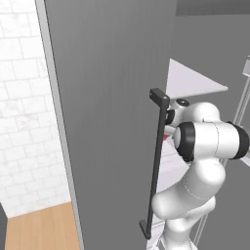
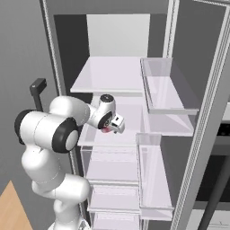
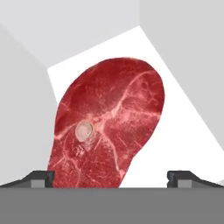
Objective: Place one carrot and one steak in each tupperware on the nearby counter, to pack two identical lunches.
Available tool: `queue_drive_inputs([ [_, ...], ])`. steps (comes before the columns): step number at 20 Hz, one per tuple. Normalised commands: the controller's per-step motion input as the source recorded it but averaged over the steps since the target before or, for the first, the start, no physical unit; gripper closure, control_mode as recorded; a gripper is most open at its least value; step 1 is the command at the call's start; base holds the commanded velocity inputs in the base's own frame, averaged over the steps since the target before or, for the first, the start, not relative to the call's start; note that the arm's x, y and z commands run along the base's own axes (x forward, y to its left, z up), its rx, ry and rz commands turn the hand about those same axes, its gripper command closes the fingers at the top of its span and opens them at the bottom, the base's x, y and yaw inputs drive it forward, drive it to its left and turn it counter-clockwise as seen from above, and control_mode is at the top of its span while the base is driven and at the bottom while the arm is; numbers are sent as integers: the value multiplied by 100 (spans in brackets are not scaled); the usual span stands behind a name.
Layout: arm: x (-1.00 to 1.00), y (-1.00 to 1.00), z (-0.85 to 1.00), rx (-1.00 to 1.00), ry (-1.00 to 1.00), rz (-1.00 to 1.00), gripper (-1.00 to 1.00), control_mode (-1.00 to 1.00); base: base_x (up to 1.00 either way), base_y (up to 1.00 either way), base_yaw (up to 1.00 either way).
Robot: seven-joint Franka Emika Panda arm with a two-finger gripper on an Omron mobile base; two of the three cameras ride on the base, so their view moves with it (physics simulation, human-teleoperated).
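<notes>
A raw red steak (image 3: 107,131) with white marbling and a small round bone lies flat on a white fridge shelf (image 3: 183,113). My gripper (image 3: 111,178) is open just above it; the two dark fingertips (image 3: 41,177) stand wide apart on either side of the steak's near end and touch nothing. From the right base view the gripper (image 2: 111,127) reaches into the open fridge at its middle shelf, with a sliver of the steak (image 2: 105,130) under the hand. The carrot and the tupperware are out of view.
The grey fridge door (image 1: 107,122) with its long dark handle (image 1: 155,166) stands open close to my left. Clear door bins (image 2: 168,85) line the right side, and drawers (image 2: 112,170) sit below the shelf. Light wood (image 1: 39,229) meets a white tiled wall.
</notes>
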Motion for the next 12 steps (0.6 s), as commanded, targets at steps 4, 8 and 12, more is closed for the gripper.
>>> queue_drive_inputs([
  [4, -32, -45, -43, -2, 0, 0, -100, -100, 0, 0, 0],
  [8, -38, -48, -47, -7, 0, -1, -100, -100, 0, 0, 0],
  [12, -63, -53, -41, -8, 0, 0, -100, -100, 0, 0, 0],
])
